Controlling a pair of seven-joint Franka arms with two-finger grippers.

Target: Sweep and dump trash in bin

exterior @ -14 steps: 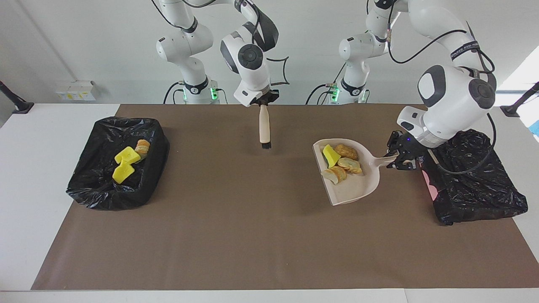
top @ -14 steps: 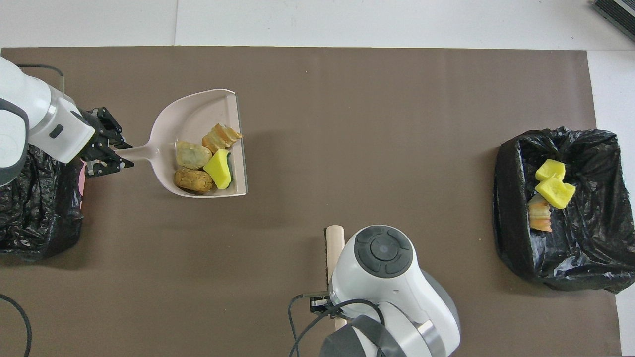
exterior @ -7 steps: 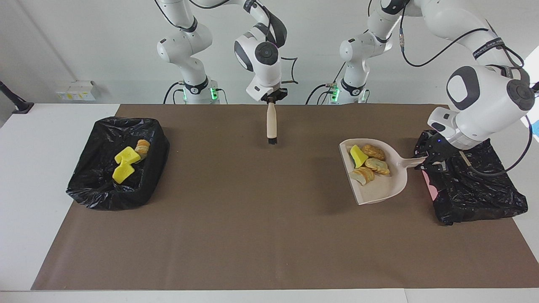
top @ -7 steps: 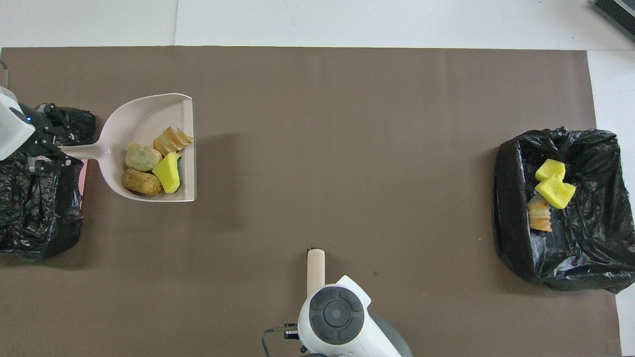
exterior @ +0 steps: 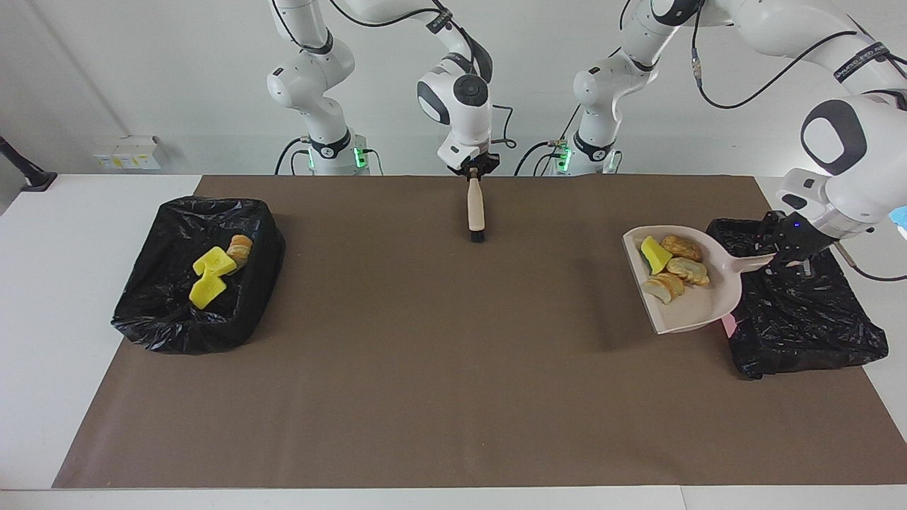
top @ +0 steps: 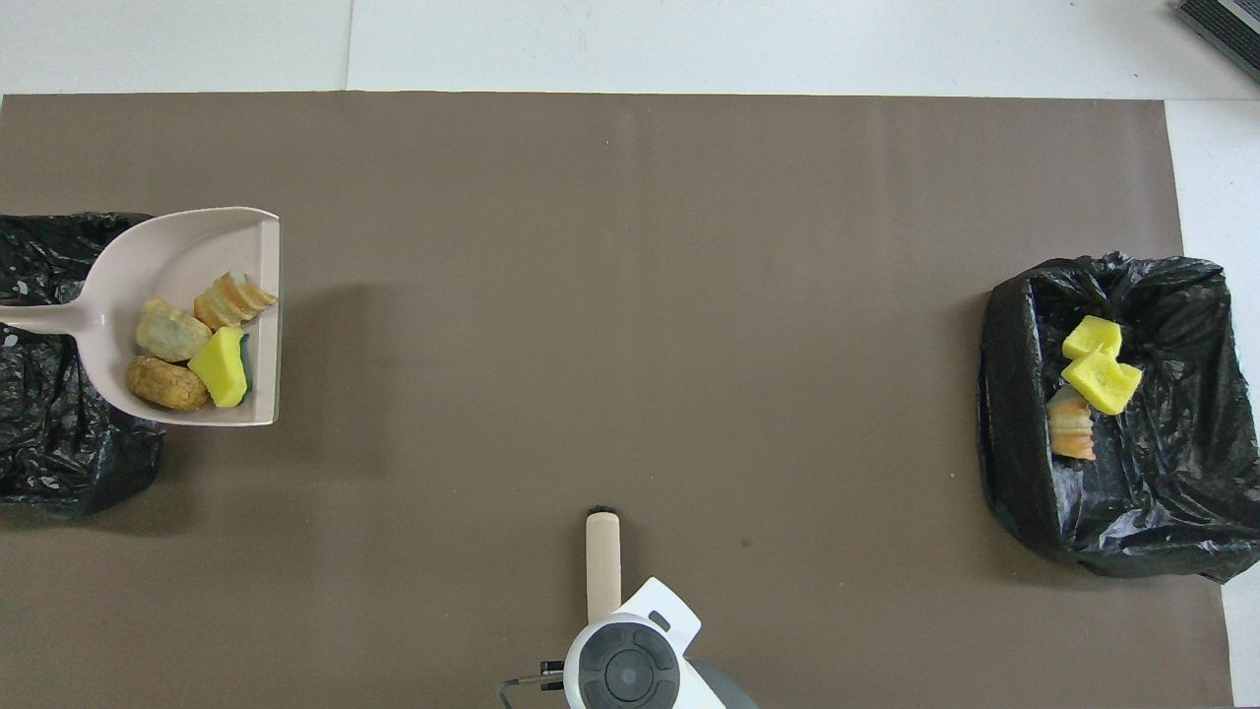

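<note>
**Loaded dustpan held at the edge of one bin; brush rests mid-worktop**

The worktop is covered by a brown mat, with a black-lined bin at each end. The bin at the left arm's end shows only crumpled black liner. The bin at the right arm's end already contains three pieces of trash: two yellow foam chunks and one tan bread-like piece.

The beige dustpan is up in the air, its handle over the bin at the left arm's end and its open mouth over the mat just beside that bin. Four more pieces of trash lie in the pan: one yellow chunk and three tan-orange lumps, bunched toward the open lip.

The left gripper is over the same bin and clamps the dustpan's handle.

The right gripper is over the mat's edge nearest the robots, midway along the worktop. A wooden-handled brush rests on the mat beneath it, bristles down; whether the gripper's fingers grip tight or have slackened I cannot tell.
</note>
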